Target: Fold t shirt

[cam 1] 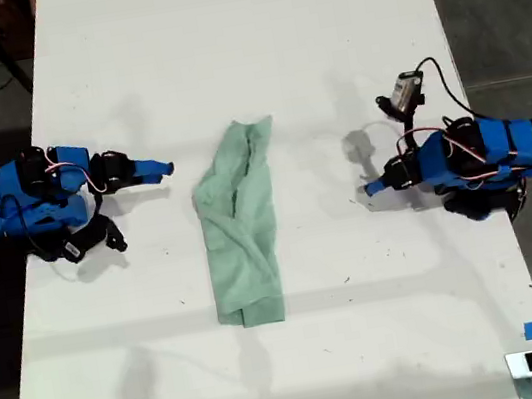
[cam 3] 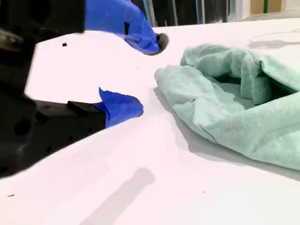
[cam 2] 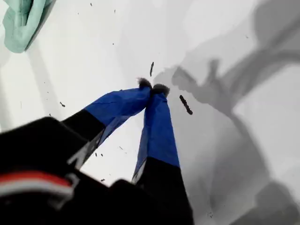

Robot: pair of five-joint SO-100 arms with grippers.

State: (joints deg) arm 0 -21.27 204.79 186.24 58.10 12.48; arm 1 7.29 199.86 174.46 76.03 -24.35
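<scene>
White table, big, bare around. T shirt rumpled, elongated, mid-table between both arms. My second gripper jaws wide, nothing held, tips near shirt edge, not touching. My first gripper jaws pinched together, nothing held, low over table, shirt well off ahead.

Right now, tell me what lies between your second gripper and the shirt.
Nothing: only bare white table lies between my second gripper, whose jaws stand open, and the shirt. The second wrist view shows it.
</scene>
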